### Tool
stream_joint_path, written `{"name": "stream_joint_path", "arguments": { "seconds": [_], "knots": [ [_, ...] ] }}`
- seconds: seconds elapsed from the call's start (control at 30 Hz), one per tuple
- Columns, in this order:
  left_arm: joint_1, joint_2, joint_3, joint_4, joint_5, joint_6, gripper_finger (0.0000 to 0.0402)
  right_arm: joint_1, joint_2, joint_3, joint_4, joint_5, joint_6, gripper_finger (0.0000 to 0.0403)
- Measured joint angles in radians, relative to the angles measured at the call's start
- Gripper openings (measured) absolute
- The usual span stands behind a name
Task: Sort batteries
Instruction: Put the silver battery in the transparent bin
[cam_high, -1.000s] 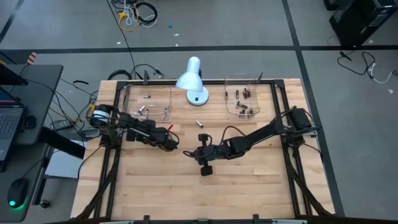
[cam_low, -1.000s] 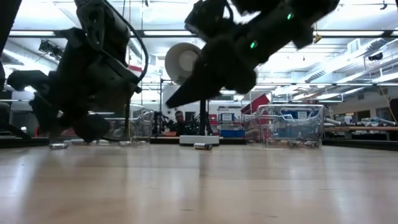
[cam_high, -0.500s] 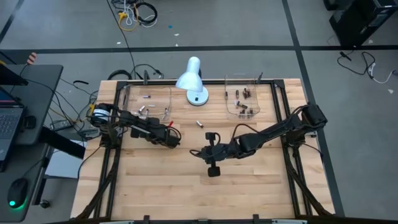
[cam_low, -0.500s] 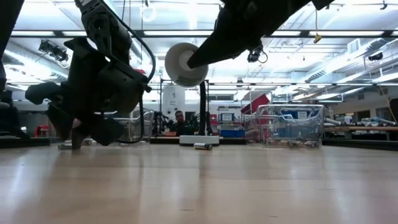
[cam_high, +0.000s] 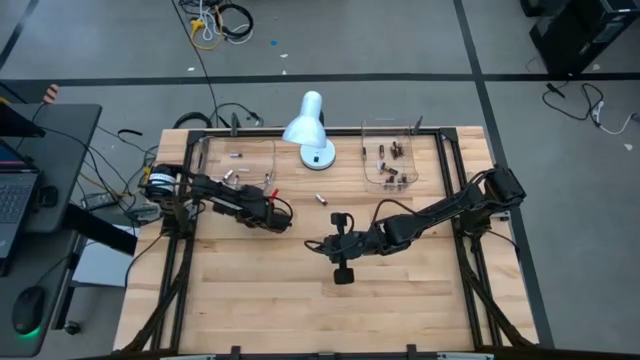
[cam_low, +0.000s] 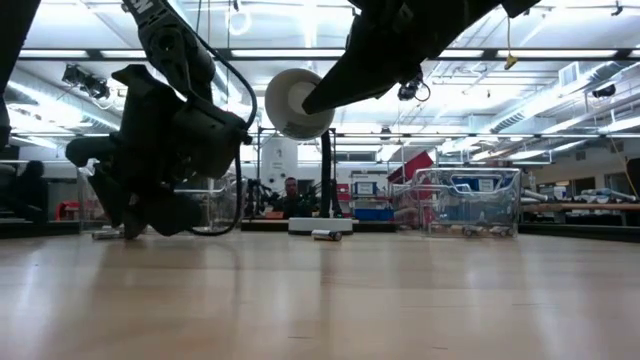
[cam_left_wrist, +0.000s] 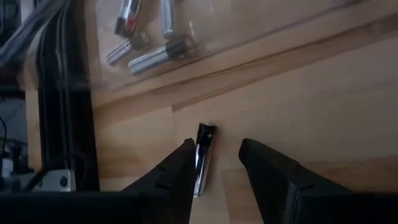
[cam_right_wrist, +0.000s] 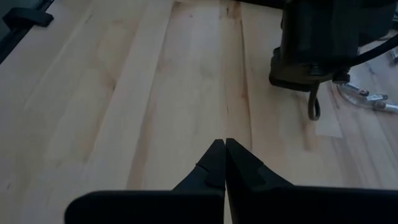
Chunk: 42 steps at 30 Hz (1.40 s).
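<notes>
Left gripper (cam_left_wrist: 214, 165) hangs low over the light wooden table (cam_high: 400, 290), just outside the near edge of the clear plastic tray on the left (cam_high: 238, 165); its two dark fingers (cam_left_wrist: 177, 171) stand apart, and a small silvery-grey cylindrical battery with a dark tip (cam_left_wrist: 202, 157) lies on the wood between them, close against one finger, with a clear gap to the other; whether that finger touches it I cannot tell. Inside the tray just beyond lie several more silvery batteries (cam_left_wrist: 155, 55). A second clear plastic tray on the right (cam_high: 390, 165) holds a cluster of dark and coppery batteries (cam_high: 390, 172); one loose battery (cam_high: 320, 197) lies on the table in front of the white desk lamp (cam_high: 310, 128), and shows in the low view too (cam_low: 326, 235). Right gripper (cam_right_wrist: 222, 163) is raised above the middle of the table, its fingertips pressed together with nothing between them.
</notes>
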<state>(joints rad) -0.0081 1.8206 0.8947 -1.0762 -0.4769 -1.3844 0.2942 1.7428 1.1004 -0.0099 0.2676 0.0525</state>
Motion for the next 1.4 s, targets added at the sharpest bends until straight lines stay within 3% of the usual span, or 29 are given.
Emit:
{"name": "stream_joint_path", "arguments": {
  "seconds": [0.3, 0.53, 1.13, 1.4],
  "knots": [
    [0.002, 0.002, 0.002, -0.04, 0.027, -0.016, 0.0148, -0.001, 0.0, 0.0, 0.0, 0.0, 0.011, 0.0],
    [0.021, 0.003, 0.0, -0.069, 0.062, 0.171, 0.0147, -0.001, 0.0, 0.0, -0.002, -0.016, 0.047, 0.0],
    [0.075, -0.007, -0.045, 0.003, 0.109, 0.41, 0.0147, -0.035, 0.001, 0.0, -0.007, -0.09, 0.137, 0.0],
    [0.078, -0.079, -0.064, -0.024, 0.122, 0.309, 0.0147, -0.048, 0.001, 0.001, -0.009, -0.108, 0.14, 0.0]
  ]
}}
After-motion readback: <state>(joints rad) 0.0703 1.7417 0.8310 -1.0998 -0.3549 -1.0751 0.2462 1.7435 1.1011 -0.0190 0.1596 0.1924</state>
